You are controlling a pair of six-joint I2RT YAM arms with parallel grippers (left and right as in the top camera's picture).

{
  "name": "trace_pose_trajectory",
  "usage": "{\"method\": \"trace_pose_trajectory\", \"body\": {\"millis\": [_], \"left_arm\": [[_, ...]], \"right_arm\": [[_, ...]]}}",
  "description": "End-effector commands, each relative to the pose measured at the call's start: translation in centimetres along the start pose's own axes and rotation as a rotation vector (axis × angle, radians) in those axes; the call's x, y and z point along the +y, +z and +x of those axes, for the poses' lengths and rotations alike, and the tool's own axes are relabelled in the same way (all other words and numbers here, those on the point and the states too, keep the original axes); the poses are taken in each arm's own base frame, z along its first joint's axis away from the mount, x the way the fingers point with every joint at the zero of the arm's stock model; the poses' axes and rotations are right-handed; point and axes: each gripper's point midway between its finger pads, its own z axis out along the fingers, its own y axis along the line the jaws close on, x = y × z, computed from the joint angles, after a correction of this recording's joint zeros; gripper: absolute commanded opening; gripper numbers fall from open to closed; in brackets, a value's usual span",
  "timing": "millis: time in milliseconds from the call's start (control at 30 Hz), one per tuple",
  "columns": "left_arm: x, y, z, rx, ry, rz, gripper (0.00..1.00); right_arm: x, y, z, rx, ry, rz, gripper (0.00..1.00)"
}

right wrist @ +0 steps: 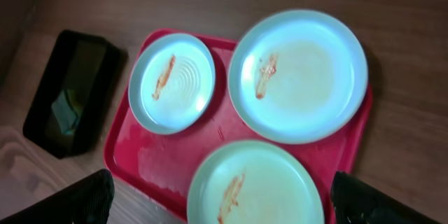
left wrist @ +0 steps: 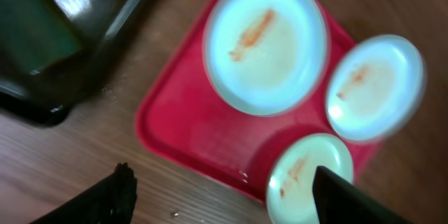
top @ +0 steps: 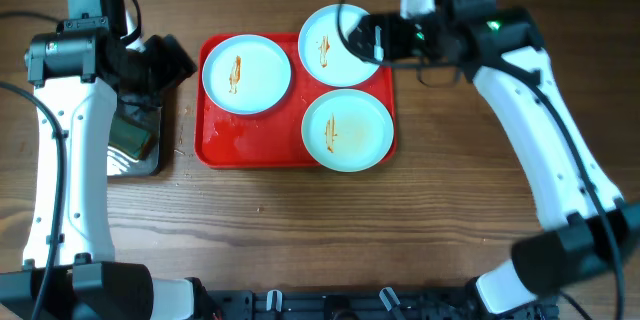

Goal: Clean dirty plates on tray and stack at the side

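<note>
Three pale mint-green plates streaked with orange-brown sauce lie on the red tray (top: 250, 138): one at the left (top: 246, 73), one at the back right (top: 340, 45) overhanging the rim, one at the front right (top: 347, 130). My left gripper (top: 170, 63) is open and empty, above the tray's left edge; in the left wrist view (left wrist: 224, 199) its left finger hangs over bare wood beside the tray (left wrist: 203, 133), its right finger over a plate. My right gripper (top: 365, 35) is open and empty above the back right plate; in the right wrist view (right wrist: 224, 203) its fingers straddle the front plate (right wrist: 255, 182).
A black glossy pan (top: 135, 140) stands left of the tray and holds a green sponge (top: 130, 136). It also shows in the right wrist view (right wrist: 70, 87). A wet patch lies on the tray's front left part (right wrist: 157, 161). Bare wooden table lies in front.
</note>
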Motion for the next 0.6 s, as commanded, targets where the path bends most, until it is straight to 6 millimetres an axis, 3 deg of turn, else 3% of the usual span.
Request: {"method": "trace_pose_trajectory", "body": {"millis": [0, 100, 200, 300, 467, 567], "left_arm": [[7.8, -2.1, -2.7, -0.206, -0.465, -0.319, 0.80], [10.7, -0.9, -2.8, -0.158, -0.540, -0.407, 0.86], [13.0, 1.3, -3.4, -0.090, -0.564, -0.486, 0.86], [14.8, 4.6, -3.7, 0.004, -0.532, -0.564, 0.85], [15.6, 10.6, -5.0, 0.110, -0.328, -0.586, 0.88], [16.8, 13.4, -5.7, 0.135, -0.342, -0.579, 0.89]], "right_arm": [[1.2, 4.5, -1.5, 0.058, 0.011, 0.006, 1.00], [3.1, 9.1, -1.9, 0.059, -0.040, -0.032, 0.99], [4.4, 11.7, -1.1, 0.077, -0.073, -0.047, 1.00], [4.8, 13.5, -0.2, 0.101, -0.087, -0.054, 0.99], [4.2, 15.8, 0.9, 0.132, -0.082, -0.046, 1.00], [3.8, 16.7, 1.6, 0.151, -0.078, -0.041, 1.00]]}}
